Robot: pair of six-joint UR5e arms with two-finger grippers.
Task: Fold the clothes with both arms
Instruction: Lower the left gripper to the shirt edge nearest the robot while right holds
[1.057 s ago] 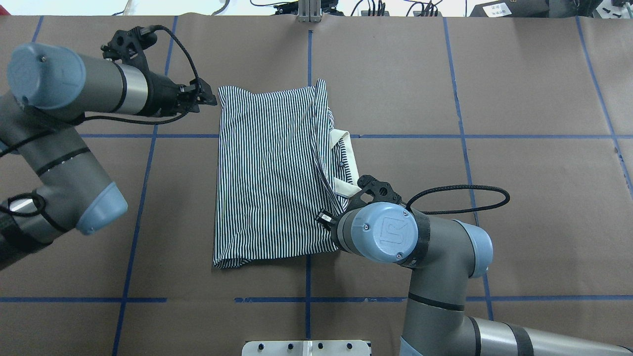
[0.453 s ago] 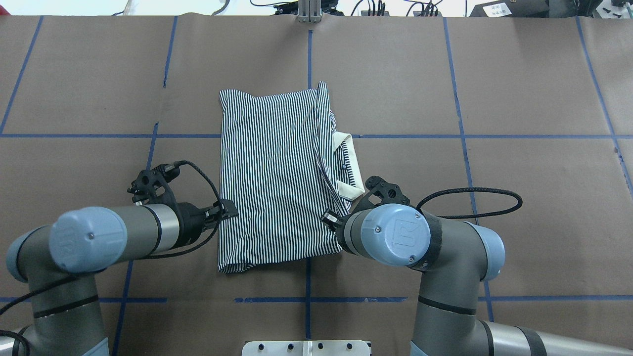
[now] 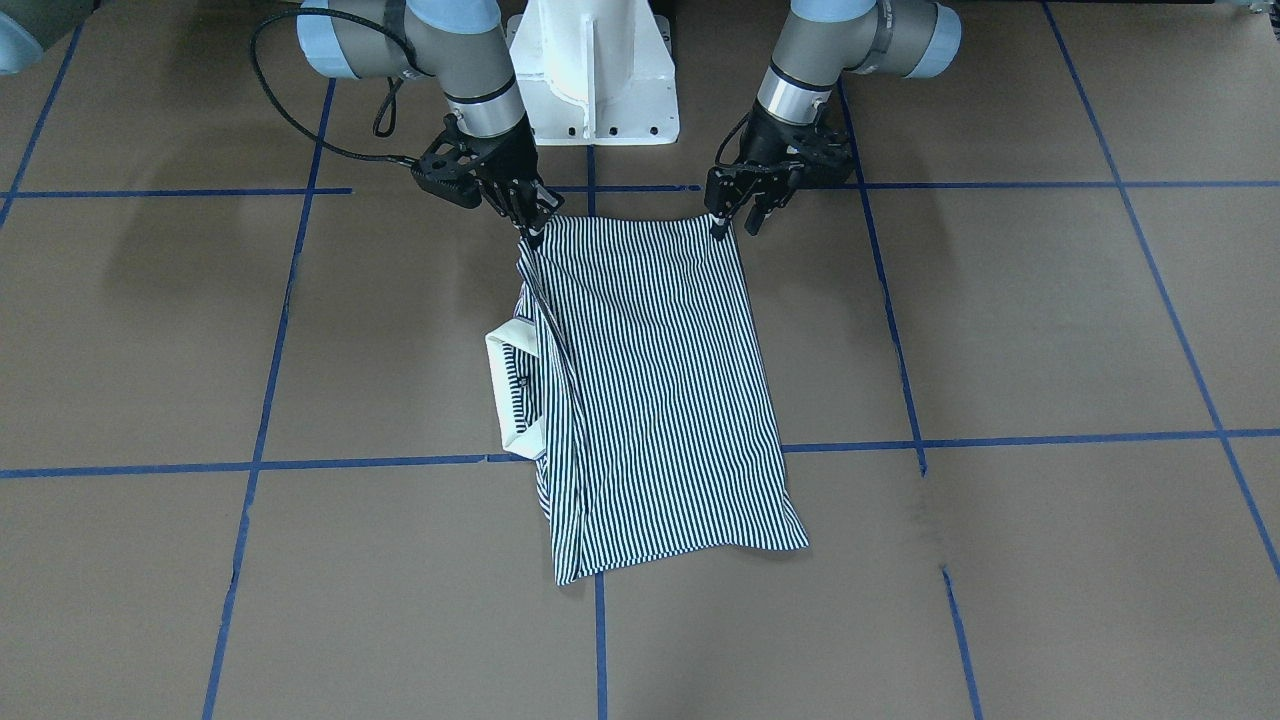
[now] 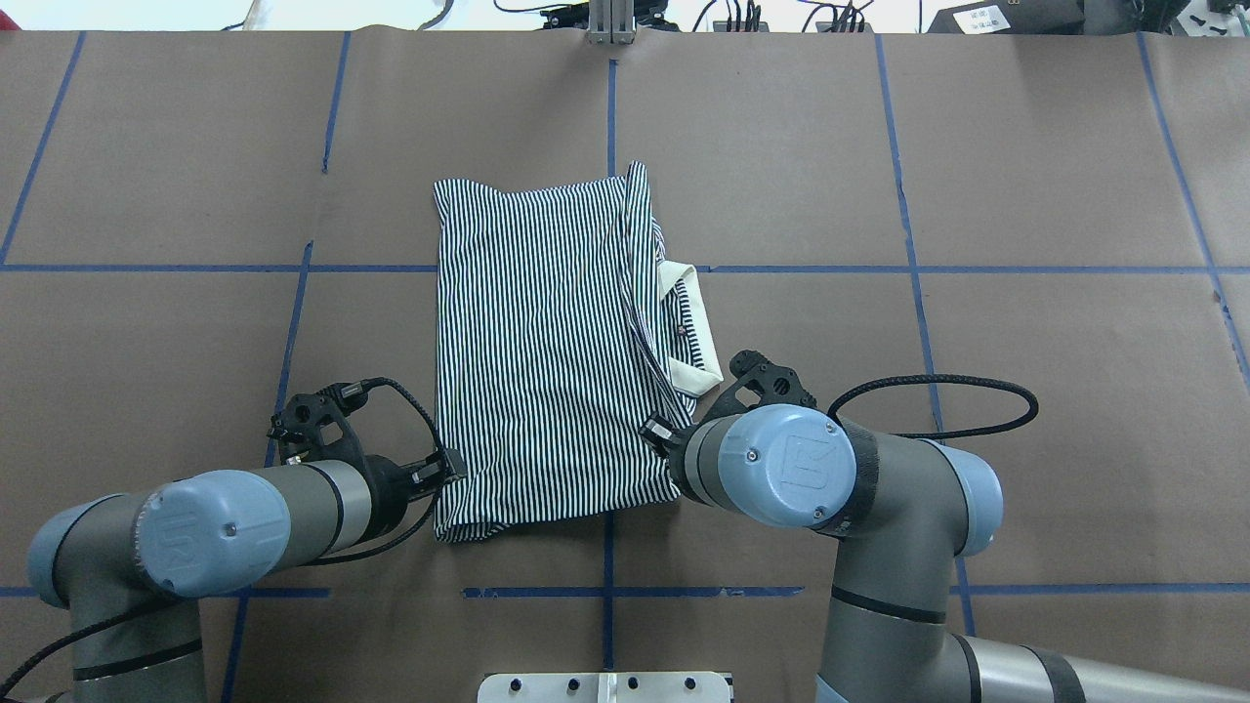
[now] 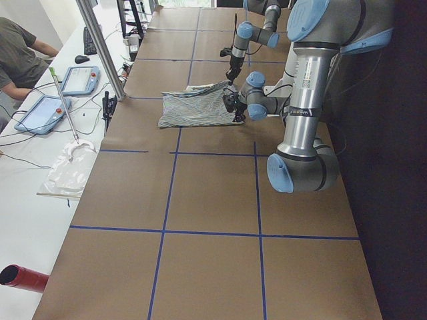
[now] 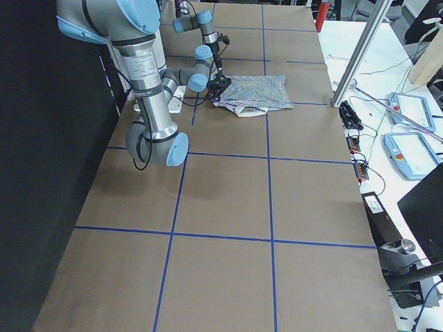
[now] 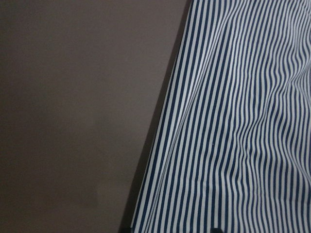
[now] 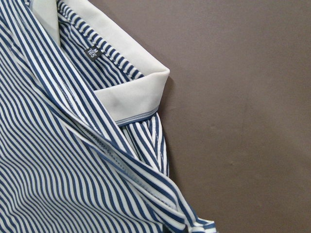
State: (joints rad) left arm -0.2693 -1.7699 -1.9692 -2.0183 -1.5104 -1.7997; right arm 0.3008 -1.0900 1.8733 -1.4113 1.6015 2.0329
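Wrist [image 4: 771, 464] hides right tool [image 3: 530, 228] overhead; front view shows it clenching polo shirt [image 3: 650, 400] corner, left tool [image 3: 735, 226] released.

1. The polo shirt [image 4: 537, 351] lies at the middle of the surface [image 4: 1025, 195], with its long side running away from the robot.
2. Its collar [image 4: 693, 373] sticks out from the shirt's right side, about halfway along.
3. The left gripper [image 3: 735, 226] is at the shirt's near left corner, with one of its jaws on either side of that corner.
4. The right gripper [image 3: 530, 226] is at the near right corner, on the cloth.
5. The pedestal base [image 3: 592, 70] stands just beyond the shirt's near edge, between the two arms.
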